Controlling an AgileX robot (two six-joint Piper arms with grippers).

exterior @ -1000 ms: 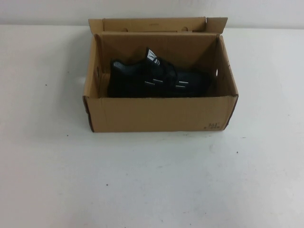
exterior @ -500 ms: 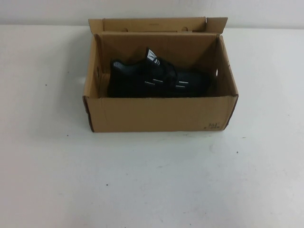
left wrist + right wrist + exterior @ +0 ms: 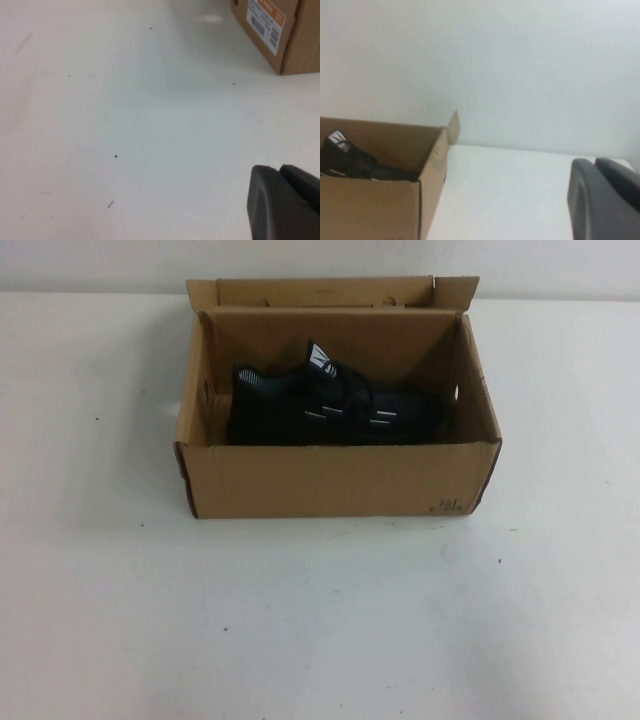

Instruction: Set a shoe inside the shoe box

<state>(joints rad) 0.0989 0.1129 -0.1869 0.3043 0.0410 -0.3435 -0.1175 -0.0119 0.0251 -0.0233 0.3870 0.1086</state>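
Observation:
The black knit shoe [image 3: 325, 405] lies on its sole inside the open brown shoe box [image 3: 330, 480], toe to the right, white-marked tongue up. The box stands at the table's far middle with its flap lid [image 3: 325, 290] folded back. The right wrist view shows the box [image 3: 375, 210] with the shoe [image 3: 350, 162] in it. The left wrist view shows a box corner with an orange-and-white label [image 3: 280, 30]. Neither arm shows in the high view. My left gripper [image 3: 280, 170] is shut and empty over bare table, away from the box. My right gripper [image 3: 597, 162] is shut and empty, off to the box's side.
The white table [image 3: 320, 620] spreads wide in front of and beside the box. A pale wall [image 3: 520, 60] stands behind the table. A few small dark specks [image 3: 116, 156] mark the tabletop.

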